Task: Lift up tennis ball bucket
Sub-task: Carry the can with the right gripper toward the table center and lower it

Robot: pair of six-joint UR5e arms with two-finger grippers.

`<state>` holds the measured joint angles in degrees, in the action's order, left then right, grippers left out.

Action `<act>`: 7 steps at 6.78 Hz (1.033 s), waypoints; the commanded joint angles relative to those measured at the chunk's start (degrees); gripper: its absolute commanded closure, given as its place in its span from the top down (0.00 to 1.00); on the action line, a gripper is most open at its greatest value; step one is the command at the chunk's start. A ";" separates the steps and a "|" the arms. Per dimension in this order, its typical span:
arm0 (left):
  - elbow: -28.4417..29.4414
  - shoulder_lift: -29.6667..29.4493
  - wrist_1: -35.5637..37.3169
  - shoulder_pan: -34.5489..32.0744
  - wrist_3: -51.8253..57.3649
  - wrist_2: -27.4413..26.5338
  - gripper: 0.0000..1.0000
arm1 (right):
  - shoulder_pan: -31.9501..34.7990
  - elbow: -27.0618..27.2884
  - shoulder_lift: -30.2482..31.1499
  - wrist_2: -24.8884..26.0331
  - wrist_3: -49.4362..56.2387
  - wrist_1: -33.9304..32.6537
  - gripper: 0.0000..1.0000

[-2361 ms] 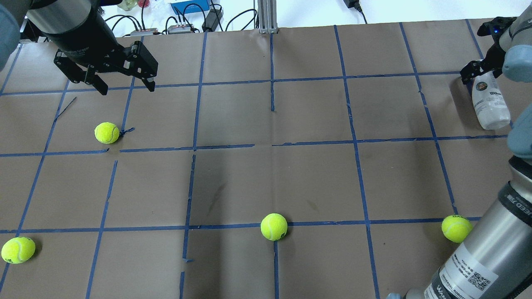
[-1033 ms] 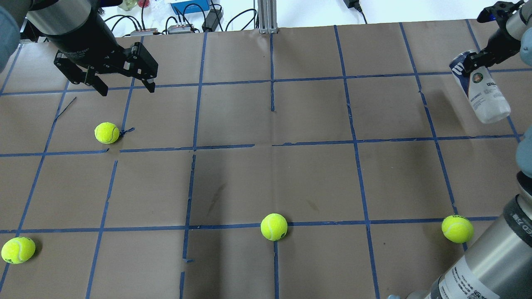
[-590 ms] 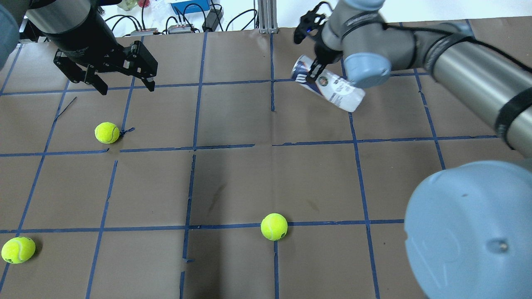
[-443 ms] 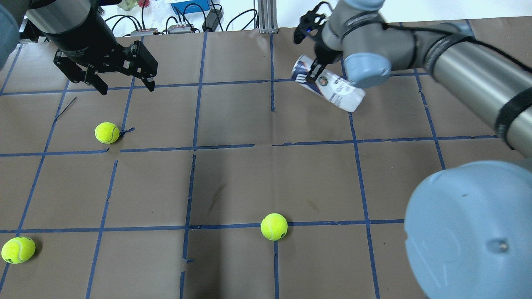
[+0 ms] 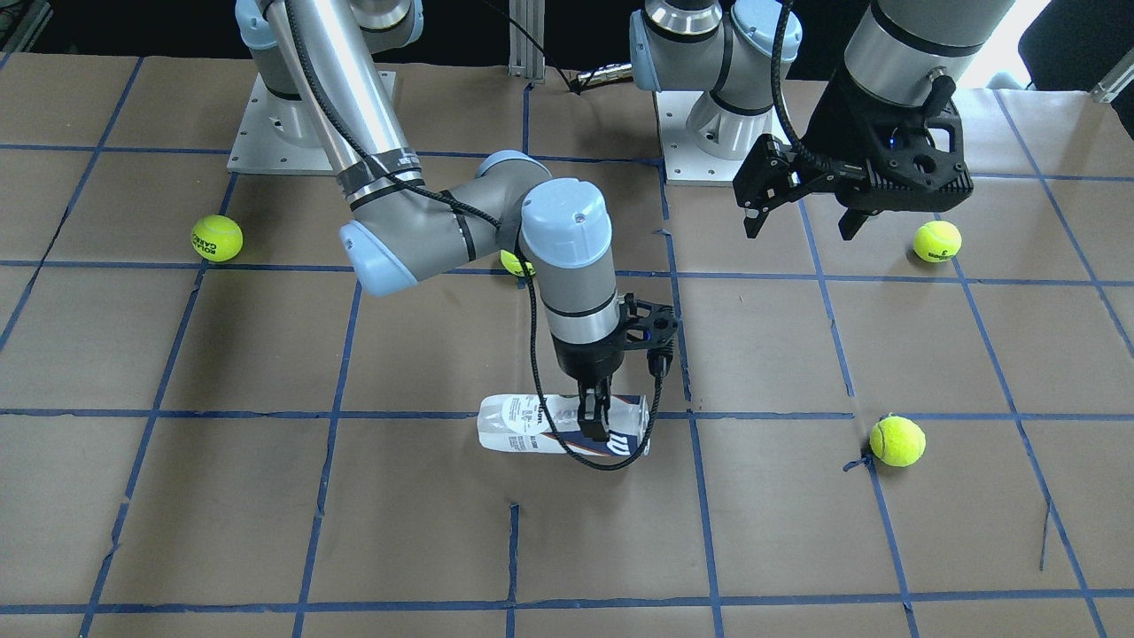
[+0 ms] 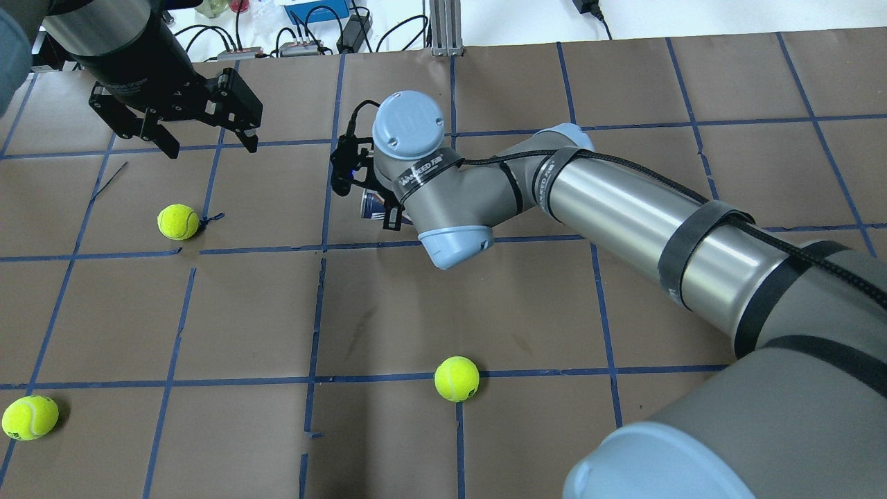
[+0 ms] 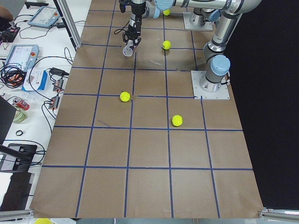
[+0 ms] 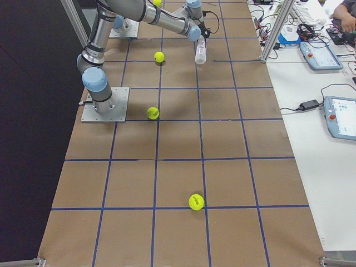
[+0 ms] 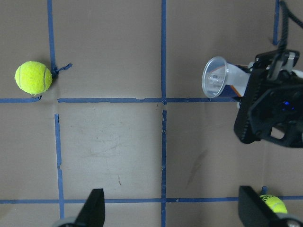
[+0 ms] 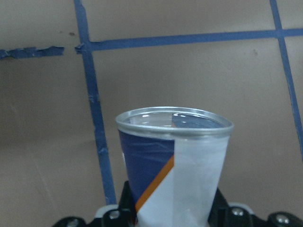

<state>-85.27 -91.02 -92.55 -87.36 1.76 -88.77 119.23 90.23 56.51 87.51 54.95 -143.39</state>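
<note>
The tennis ball bucket (image 5: 524,427), a clear can with a white and navy label, is held on its side in my right gripper (image 5: 594,431). The gripper is half open around it near its navy end, and the can seems clear of the paper. In the overhead view the right arm covers most of the can (image 6: 369,205) and the right gripper (image 6: 382,211). The right wrist view looks along the can (image 10: 173,163) to its open rim. The left wrist view shows that open mouth (image 9: 215,78). My left gripper (image 6: 211,147) is open and empty at the far left in the overhead view, and on the right in the front view (image 5: 802,230).
Loose tennis balls lie on the brown, blue-taped table: one (image 6: 178,221) just below the left gripper, one (image 6: 457,378) near centre, one (image 6: 30,417) at the near left corner. Another ball (image 5: 216,237) lies by the right arm's base. Cables and boxes line the far edge.
My right arm has swung from the table's far right edge across to left of centre, carrying the can with it. The left arm and the balls have not moved.
</note>
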 commanded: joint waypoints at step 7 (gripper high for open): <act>1.33 -1.17 0.09 0.17 1.22 0.09 1.00 | -14.34 0.29 14.36 -2.58 -4.41 15.09 1.00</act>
<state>-84.63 -91.36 -92.53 -87.22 2.12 -88.72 109.63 90.53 65.61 86.75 50.90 -136.22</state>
